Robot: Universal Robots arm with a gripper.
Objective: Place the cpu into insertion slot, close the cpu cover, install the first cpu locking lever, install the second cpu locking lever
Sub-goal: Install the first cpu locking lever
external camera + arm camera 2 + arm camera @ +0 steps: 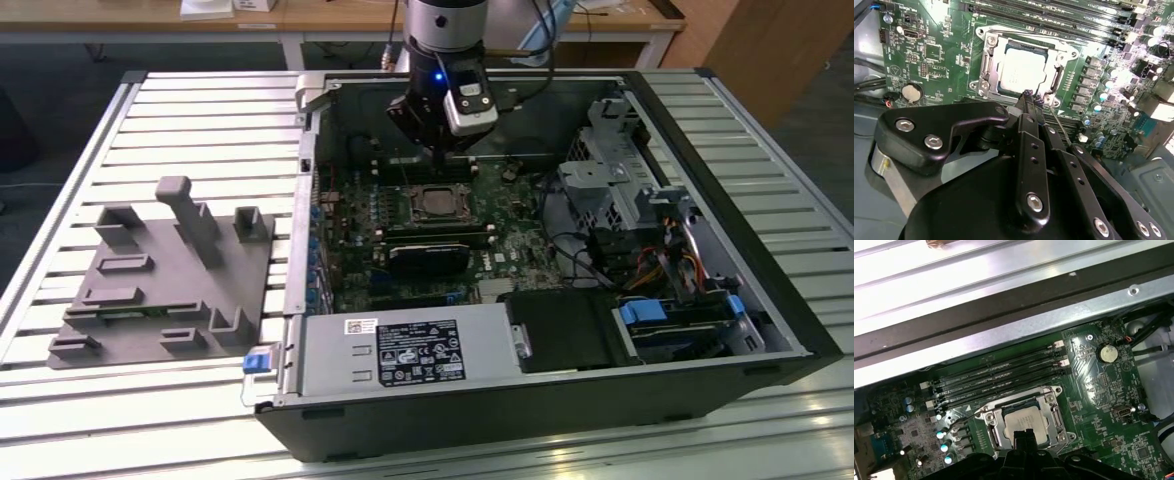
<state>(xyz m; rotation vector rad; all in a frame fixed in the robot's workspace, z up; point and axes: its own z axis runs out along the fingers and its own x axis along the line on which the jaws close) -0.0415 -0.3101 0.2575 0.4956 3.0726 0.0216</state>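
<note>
The cpu (1021, 70) shows its dull silver top inside the insertion slot (437, 203) on the green motherboard. The cpu cover (986, 67), a thin silvery frame, lies flat around the chip in both wrist views. My gripper (1028, 95) hangs just above the socket's edge with its thin black fingers (1029, 125) pressed together and nothing between them. A thin wire lever (1060, 127) sticks out from the socket corner beside the fingertips. In the first wrist view the cpu (1026, 420) sits right past the gripper (1024, 434).
Long black memory slots (1054, 15) run along the socket's far side. A black card (430, 255) lies on its near side. The open case holds a power supply (400, 350) and drive cage (614, 170). A grey fixture block (160, 280) sits at the exterior view's left.
</note>
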